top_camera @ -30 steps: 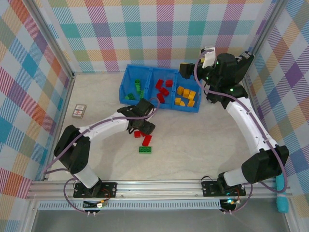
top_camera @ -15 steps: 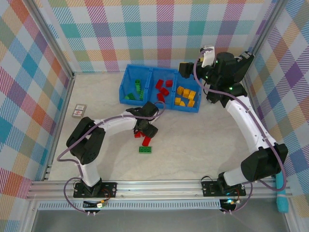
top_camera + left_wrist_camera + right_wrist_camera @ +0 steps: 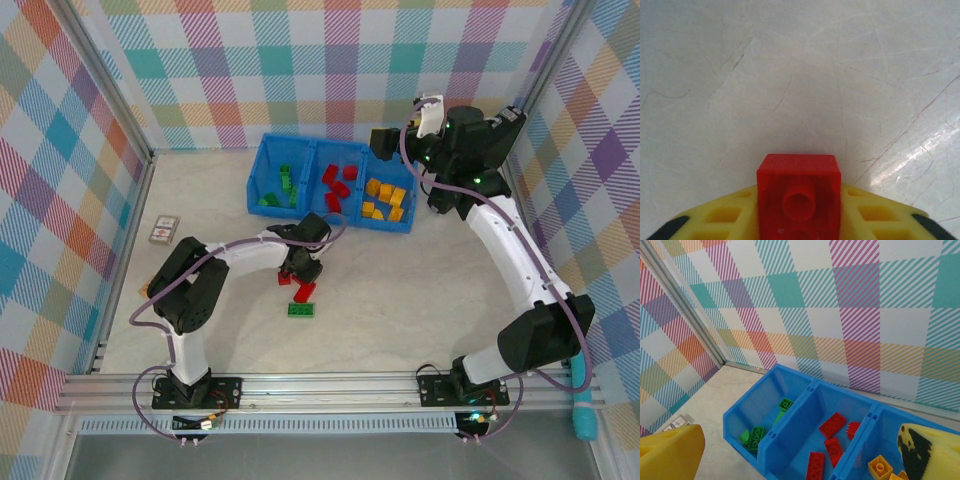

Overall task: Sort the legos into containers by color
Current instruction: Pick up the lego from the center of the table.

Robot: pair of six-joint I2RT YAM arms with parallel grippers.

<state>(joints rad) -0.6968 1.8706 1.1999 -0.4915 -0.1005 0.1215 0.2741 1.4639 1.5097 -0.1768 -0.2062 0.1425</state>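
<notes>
– red brick (image 3: 799, 192), is it held?
– yes. the left gripper (image 3: 299, 270) has its yellow fingers (image 3: 725, 216) pressed in on both sides of it, hollow underside facing the wrist camera, so the gap is only as wide as the brick.
– where is that?
– low over the table (image 3: 420, 300), near the middle, just in front of the blue bin (image 3: 262, 165). whether the brick touches the surface, i cannot tell.
– and the other arm?
– the right gripper (image 3: 800, 452) hangs above the bin's right end with its fingers (image 3: 670, 452) spread wide, nothing between them.
– anything loose nearby?
– a second red brick (image 3: 304, 292) lies just beside the left gripper, and a green brick (image 3: 300, 310) touches or nearly touches its near end.
– the surface?
– pale, stone-patterned, with fine scratches up close. pastel checked walls (image 3: 300, 60) stand on three sides, and an aluminium rail (image 3: 330, 385) runs along the near edge where the arm bases are bolted. a small printed card (image 3: 164, 229) lies well off to the left.
– and the bin?
– three compartments in a row against the back wall. the left one holds green bricks (image 3: 283, 185), the middle one red bricks (image 3: 338, 185), the right one yellow-orange bricks (image 3: 385, 197).
</notes>
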